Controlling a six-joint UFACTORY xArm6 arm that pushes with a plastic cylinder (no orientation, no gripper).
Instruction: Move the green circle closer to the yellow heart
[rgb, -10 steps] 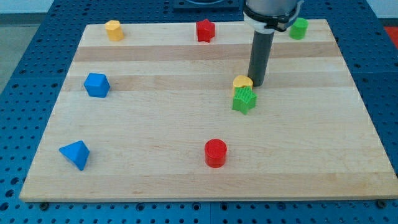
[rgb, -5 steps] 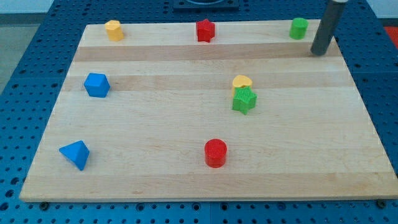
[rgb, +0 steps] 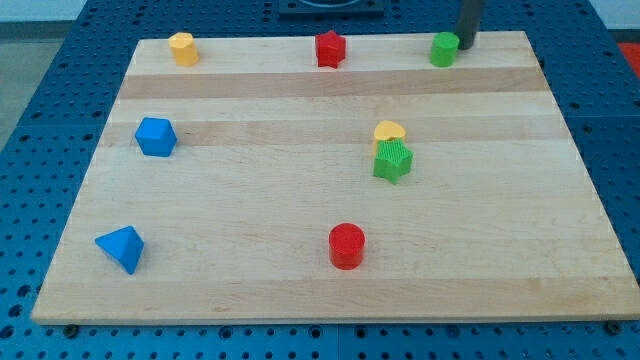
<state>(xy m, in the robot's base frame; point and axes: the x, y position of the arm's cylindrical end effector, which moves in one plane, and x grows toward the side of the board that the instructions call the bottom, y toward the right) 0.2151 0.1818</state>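
Observation:
The green circle (rgb: 444, 48) is a green cylinder at the board's top edge, right of centre. My tip (rgb: 465, 46) is right against its right side, the rod rising out of the view's top. The yellow heart (rgb: 389, 131) sits right of the board's centre, well below and a little left of the green circle. A green star-shaped block (rgb: 392, 160) touches the heart's lower side.
A yellow block (rgb: 182, 47) and a red block (rgb: 330, 48) sit along the top edge. A blue block (rgb: 155, 136) is at the left, a blue wedge (rgb: 121, 247) at lower left, a red cylinder (rgb: 346, 245) at bottom centre.
My tip left the yellow heart, swung to the top right, then came in from the right. The green circle has slid left along the top edge.

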